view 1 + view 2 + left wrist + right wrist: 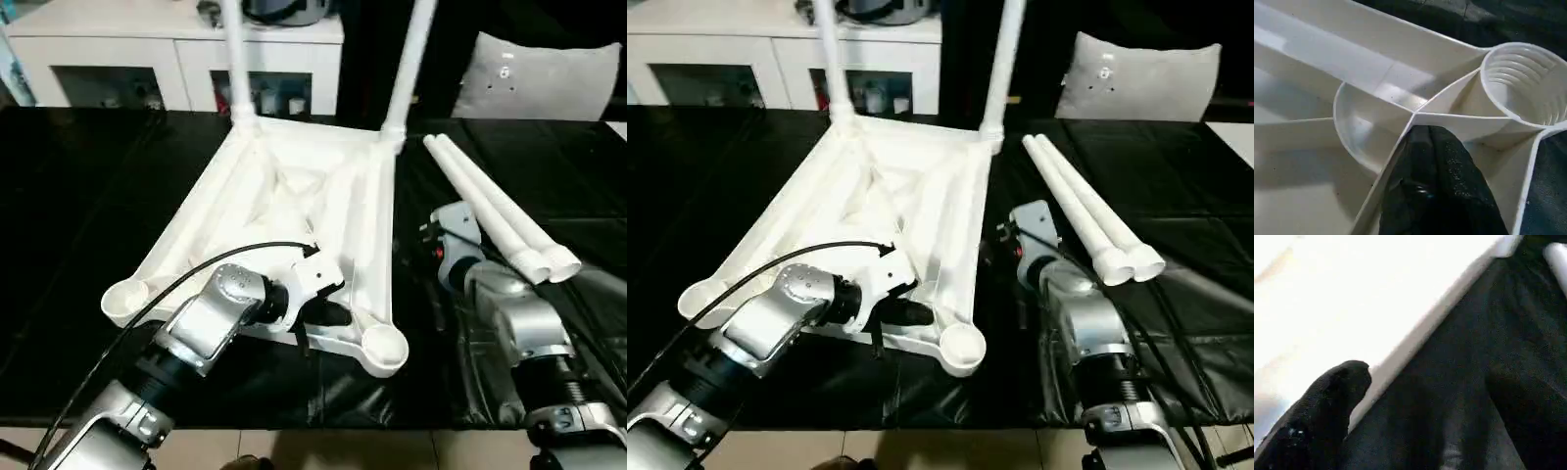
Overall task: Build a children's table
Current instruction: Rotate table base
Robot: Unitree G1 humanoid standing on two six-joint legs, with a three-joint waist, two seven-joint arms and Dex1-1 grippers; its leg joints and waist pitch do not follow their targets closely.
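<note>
White tabletop (284, 196) upside down on black table (88, 215) w/ 2 legs (407, 59) socketed, 2 legs (495, 211) loose just beside; left gripper (328, 313) shut on tabletop at near rim; right gripper (436, 230) wide open, empty.

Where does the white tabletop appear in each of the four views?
Left eye view: tabletop, upside down, in the centre.
Right eye view: slightly left of centre.
Left wrist view: its ribs and an empty corner socket.
Right wrist view: its white side wall beside the black cover.
Shared landmark: that near corner socket, in both eye views too.
</note>
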